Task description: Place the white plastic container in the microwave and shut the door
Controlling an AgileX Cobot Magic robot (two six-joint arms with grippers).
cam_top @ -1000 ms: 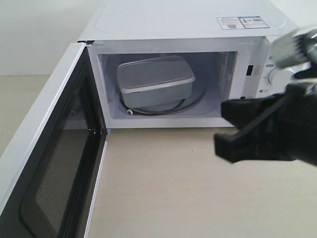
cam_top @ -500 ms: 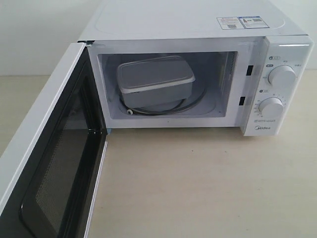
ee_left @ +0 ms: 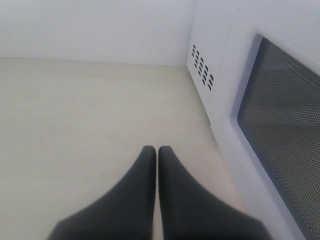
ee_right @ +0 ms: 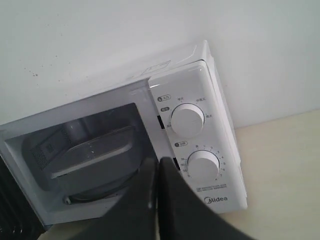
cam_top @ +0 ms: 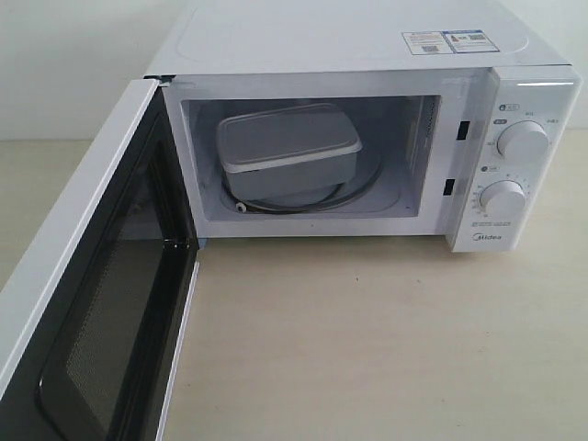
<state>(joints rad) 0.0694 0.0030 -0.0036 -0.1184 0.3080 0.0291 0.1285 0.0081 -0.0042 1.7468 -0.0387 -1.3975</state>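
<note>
Open microwave (cam_top: 322, 37) on a pale wood-grain worktop (cam_top: 367, 340) against a plain white wall (cam_top: 64, 64), with both pincers pressed together.

The left pincer (ee_left: 157, 150) has its tips touching and empty above bare worktop, with the door (cam_top: 83, 276) swung wide and its meshed dark window just beside the tips. The right pincer (ee_right: 158, 162), tips likewise together and holding nothing, faces the microwave's front; the white plastic container (cam_top: 287, 147) sits beyond its tips, inside the cavity on the turntable ring, well apart from it. Count: one microwave, one door, one container, one sticker (cam_top: 450, 41) on top, two round dials (cam_top: 522, 141), two pincers.
</note>
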